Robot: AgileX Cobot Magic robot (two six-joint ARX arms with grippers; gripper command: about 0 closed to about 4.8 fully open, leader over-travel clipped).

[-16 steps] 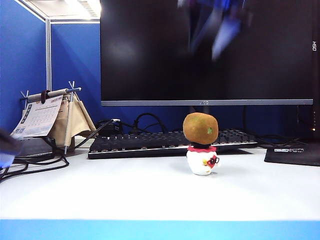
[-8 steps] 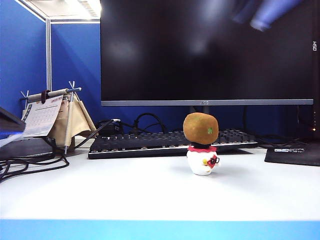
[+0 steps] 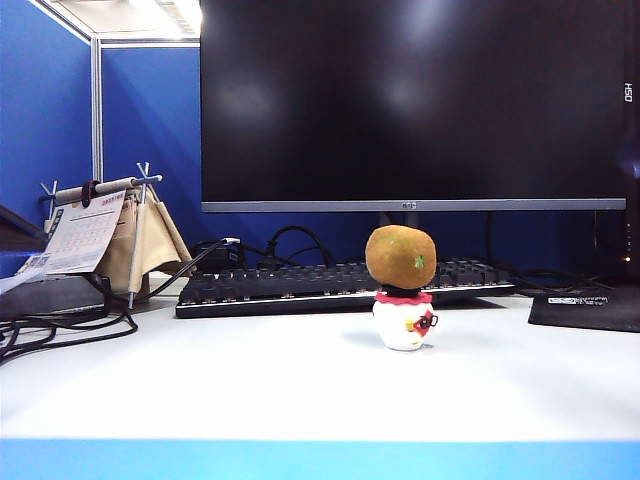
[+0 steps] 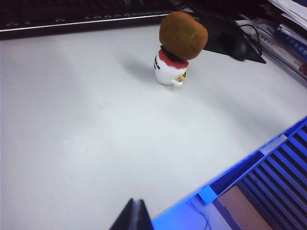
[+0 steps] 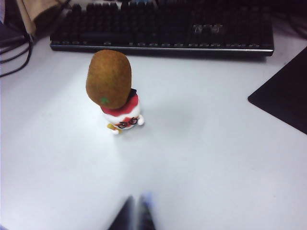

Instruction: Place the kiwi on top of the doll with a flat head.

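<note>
On the white table [image 3: 200, 390], a little in front of the black keyboard [image 3: 300, 285], the doll with a flat head [image 3: 404, 322] stands upright, and the kiwi [image 3: 400, 256] rests on its flat red-rimmed top. The kiwi lies with its long side tilted a little, its small green sticker turned to the front, and nothing else touches it. The doll shows its black glasses and its yellow and red face details toward the front edge of the table. Behind the keyboard a big dark monitor [image 3: 410, 100] fills the upper part of the exterior view, and at the left a desk calendar [image 3: 80, 232] leans on a small stand, with black cables [image 3: 70, 325] lying near it. A black mouse pad [image 3: 590, 308] lies at the right of the keyboard. The left gripper [image 4: 134, 218] appears in the left wrist view, as a dark tip near the blue front edge of the table, well apart from the doll; its fingers are pressed together and hold nothing. The right gripper [image 5: 136, 214] appears in the right wrist view, blurred, above the bare table and well apart from the doll; its fingers also look pressed together, with nothing between them.
</note>
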